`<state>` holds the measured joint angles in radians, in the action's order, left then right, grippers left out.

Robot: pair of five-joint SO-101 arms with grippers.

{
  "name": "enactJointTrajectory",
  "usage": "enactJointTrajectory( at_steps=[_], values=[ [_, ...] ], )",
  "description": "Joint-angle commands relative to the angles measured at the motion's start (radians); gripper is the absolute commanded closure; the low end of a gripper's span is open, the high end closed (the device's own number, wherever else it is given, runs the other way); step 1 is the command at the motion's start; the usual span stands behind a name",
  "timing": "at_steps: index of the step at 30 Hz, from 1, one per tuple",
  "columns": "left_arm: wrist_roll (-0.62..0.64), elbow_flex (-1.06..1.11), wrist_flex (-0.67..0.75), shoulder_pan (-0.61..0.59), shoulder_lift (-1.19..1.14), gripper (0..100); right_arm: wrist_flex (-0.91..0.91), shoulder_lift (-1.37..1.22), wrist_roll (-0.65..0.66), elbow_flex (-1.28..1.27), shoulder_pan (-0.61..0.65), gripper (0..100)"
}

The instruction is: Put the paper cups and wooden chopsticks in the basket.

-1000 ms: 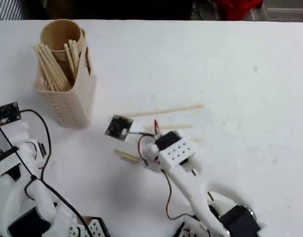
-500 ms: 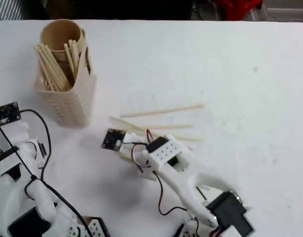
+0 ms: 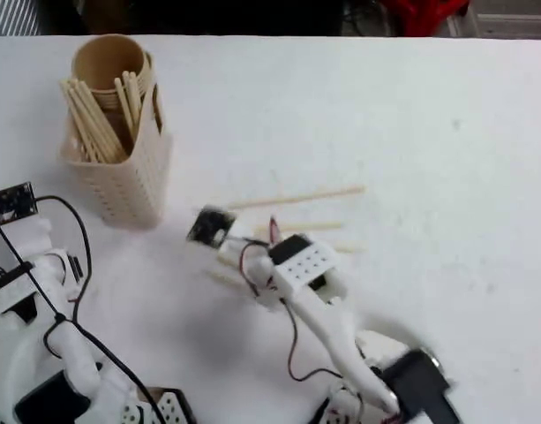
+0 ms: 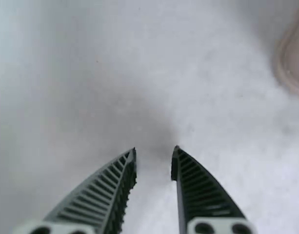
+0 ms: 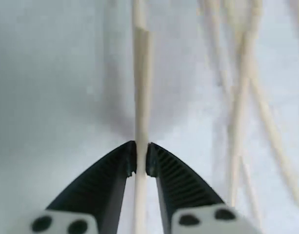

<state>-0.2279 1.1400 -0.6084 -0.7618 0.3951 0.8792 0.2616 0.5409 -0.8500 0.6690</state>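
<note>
Tabletop [image 3: 429, 132] — right jaws tight on chopstick [image 5: 141, 112]

Loose chopsticks [image 3: 292, 198] right of basket [image 3: 133, 187]

Right arm [image 3: 305, 269] swung nearer then back, end effector [image 5: 141, 163] over loose chopsticks [image 3: 296, 198] again
</note>
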Motion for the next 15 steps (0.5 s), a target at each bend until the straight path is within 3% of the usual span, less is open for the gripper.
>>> enactJointTrajectory(
  at_steps=[1,8,15],
  values=[
    [0.006,-0.002,0.02,0.012,0.016,86,0.042,0.202,-0.029,0.018,-0.036,98.3],
    [0.006,-0.002,0.02,0.012,0.016,86,0.147,0.486,-0.034,0.163,-0.036,98.3],
    [0.006,-0.002,0.02,0.012,0.016,86,0.194,0.407,-0.158,0.534,-0.031,98.4]
  ],
)
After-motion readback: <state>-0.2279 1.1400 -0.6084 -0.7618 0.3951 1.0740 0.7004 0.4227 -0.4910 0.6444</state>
